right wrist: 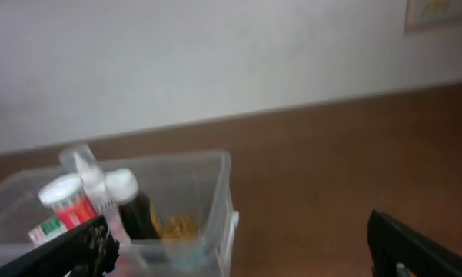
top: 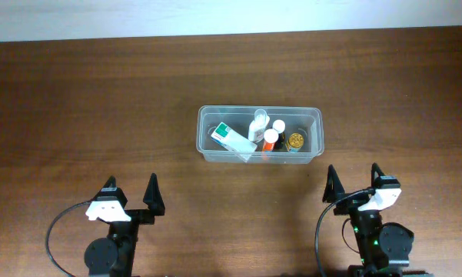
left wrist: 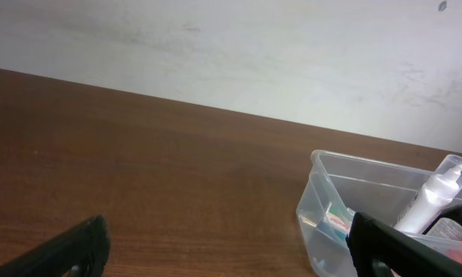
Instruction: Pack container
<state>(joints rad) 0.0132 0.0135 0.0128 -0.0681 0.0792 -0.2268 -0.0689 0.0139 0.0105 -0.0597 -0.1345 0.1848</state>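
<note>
The container (top: 204, 135), a clear plastic tub, sits mid-table. Inside it lie a white-and-green box (top: 232, 139), a white squeeze bottle (top: 258, 125), a white-capped orange bottle (top: 270, 140), a dark bottle with a white cap (top: 279, 125) and a gold-lidded jar (top: 296, 141). My left gripper (top: 130, 197) is open and empty, near the front edge, left of the tub. My right gripper (top: 354, 183) is open and empty, just in front of the tub's right end. The tub also shows in the left wrist view (left wrist: 323, 201) and in the right wrist view (right wrist: 219, 188).
The brown wooden table (top: 92, 100) runs to a pale wall at the back. Black cables loop by each arm base at the front edge.
</note>
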